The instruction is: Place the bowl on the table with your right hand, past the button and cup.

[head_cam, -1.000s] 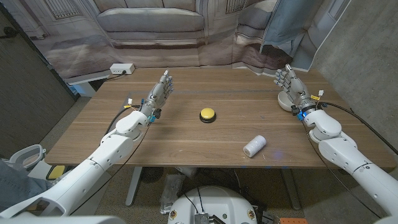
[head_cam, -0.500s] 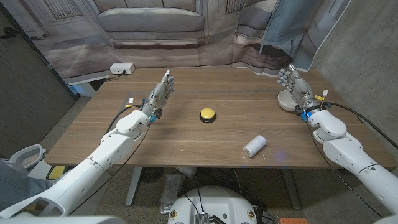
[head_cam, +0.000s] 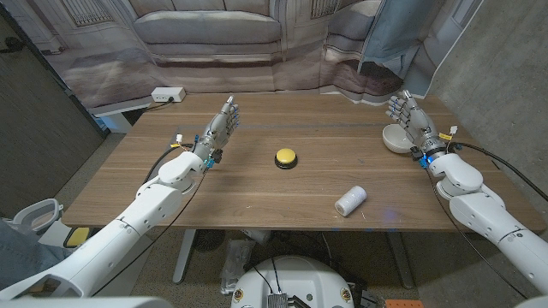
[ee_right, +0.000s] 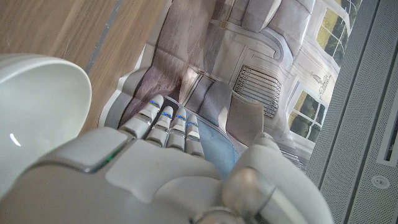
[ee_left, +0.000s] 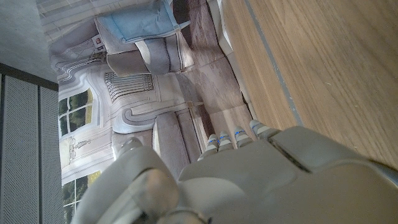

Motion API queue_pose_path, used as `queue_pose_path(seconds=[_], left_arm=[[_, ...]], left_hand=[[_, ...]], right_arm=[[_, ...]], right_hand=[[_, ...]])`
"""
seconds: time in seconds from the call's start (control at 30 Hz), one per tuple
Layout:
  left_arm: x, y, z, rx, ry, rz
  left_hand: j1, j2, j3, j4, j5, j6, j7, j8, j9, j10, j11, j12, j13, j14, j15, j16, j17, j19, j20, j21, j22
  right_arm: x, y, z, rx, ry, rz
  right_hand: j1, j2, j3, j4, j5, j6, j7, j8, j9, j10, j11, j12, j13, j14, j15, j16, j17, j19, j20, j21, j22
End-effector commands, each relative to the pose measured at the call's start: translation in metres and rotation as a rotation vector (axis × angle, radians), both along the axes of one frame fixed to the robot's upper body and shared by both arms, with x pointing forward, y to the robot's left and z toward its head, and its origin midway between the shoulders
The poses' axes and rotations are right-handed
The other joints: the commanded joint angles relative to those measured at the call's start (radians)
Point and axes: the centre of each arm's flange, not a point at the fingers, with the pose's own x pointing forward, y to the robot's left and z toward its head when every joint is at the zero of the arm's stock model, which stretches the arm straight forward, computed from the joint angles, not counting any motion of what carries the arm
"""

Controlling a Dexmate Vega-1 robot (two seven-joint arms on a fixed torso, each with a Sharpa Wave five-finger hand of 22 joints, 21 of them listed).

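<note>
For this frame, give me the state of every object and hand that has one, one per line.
bowl: upright on the table, right hand beside it
cup: lying on its side
button: on the table, untouched
right hand: open, beside the bowl, holding nothing
left hand: open, empty, fingers extended

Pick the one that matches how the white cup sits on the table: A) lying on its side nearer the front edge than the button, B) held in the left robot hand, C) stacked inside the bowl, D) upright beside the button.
A: the white cup lies tipped on its side, closer to the table's front edge than the yellow button.
</note>
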Motion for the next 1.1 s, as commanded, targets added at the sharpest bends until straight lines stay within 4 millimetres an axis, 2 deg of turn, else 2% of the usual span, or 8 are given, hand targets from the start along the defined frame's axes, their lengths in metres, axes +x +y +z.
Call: queue_pose_path(seconds=[0.03, 0.77, 0.9, 1.1], left_arm=[[-0.005, 0.000, 0.001, -0.005, -0.006, 0.000], [-0.004, -0.005, 0.000, -0.001, 0.004, 0.003], [-0.003, -0.005, 0.001, -0.005, 0.003, 0.006], [-0.003, -0.006, 0.001, -0.002, 0.002, 0.005]], left_hand=[[0.005, 0.004, -0.009, 0.003, 0.009, 0.003, 0.000, -0.001, 0.002, 0.001, 0.003, -0.003, 0.002, 0.001, -0.002, 0.000, 0.003, -0.003, -0.041, 0.000, 0.006], [0.008, 0.007, -0.012, 0.002, 0.008, 0.004, 0.001, -0.001, 0.002, -0.001, 0.005, -0.005, 0.002, -0.001, -0.001, -0.001, 0.003, -0.004, -0.038, 0.000, 0.006], [0.009, 0.008, -0.014, 0.002, 0.008, 0.006, 0.004, -0.001, 0.002, 0.001, 0.006, -0.004, 0.002, 0.000, 0.000, -0.001, 0.003, -0.001, -0.055, 0.001, 0.006], [0.010, 0.009, -0.015, 0.002, 0.008, 0.009, 0.004, 0.000, 0.002, 0.000, 0.009, -0.005, 0.002, 0.000, 0.001, -0.001, 0.003, -0.001, -0.059, 0.001, 0.006]], right_arm=[[-0.004, -0.015, -0.005, 0.019, -0.004, -0.019], [-0.002, -0.028, -0.013, 0.013, 0.002, -0.067], [-0.004, -0.027, -0.015, -0.010, 0.001, -0.101], [-0.004, -0.027, -0.016, -0.035, 0.004, -0.123]], right_hand=[[0.011, 0.006, 0.003, -0.009, -0.002, 0.007, -0.001, 0.008, 0.003, 0.007, -0.006, 0.002, 0.003, 0.011, 0.000, 0.000, 0.003, 0.012, -0.039, 0.001, 0.005], [0.015, 0.008, 0.002, -0.012, -0.004, 0.017, -0.006, 0.009, 0.003, 0.019, -0.014, 0.004, 0.003, 0.025, -0.007, 0.001, 0.003, 0.024, -0.042, 0.002, 0.005], [0.016, 0.009, 0.002, -0.013, -0.004, 0.019, -0.008, 0.009, 0.003, 0.021, -0.016, 0.005, 0.003, 0.028, -0.009, 0.001, 0.003, 0.026, -0.044, 0.003, 0.005], [0.019, 0.009, 0.001, -0.014, -0.004, 0.022, -0.012, 0.009, 0.004, 0.027, -0.020, 0.006, 0.003, 0.031, -0.011, 0.001, 0.003, 0.029, -0.045, 0.002, 0.005]])
